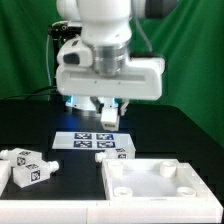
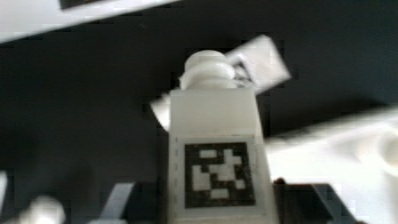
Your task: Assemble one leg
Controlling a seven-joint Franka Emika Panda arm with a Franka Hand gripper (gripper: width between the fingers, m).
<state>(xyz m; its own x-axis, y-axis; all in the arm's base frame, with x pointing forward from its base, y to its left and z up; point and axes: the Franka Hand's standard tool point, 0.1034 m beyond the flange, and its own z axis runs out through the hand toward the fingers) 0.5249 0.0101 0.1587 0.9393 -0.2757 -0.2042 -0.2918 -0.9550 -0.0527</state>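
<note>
The wrist view is blurred only in the background: the white plastic square-section leg in the gripper shows a crisp black-and-white tag, and its near end is cut off by the picture's edge. In the exterior view the gripper has its jaws closed on the leg. Below it, toward the exterior view's right, the large flat white rimmed panel is wholly in view.

White tagged leg, aloft
</note>
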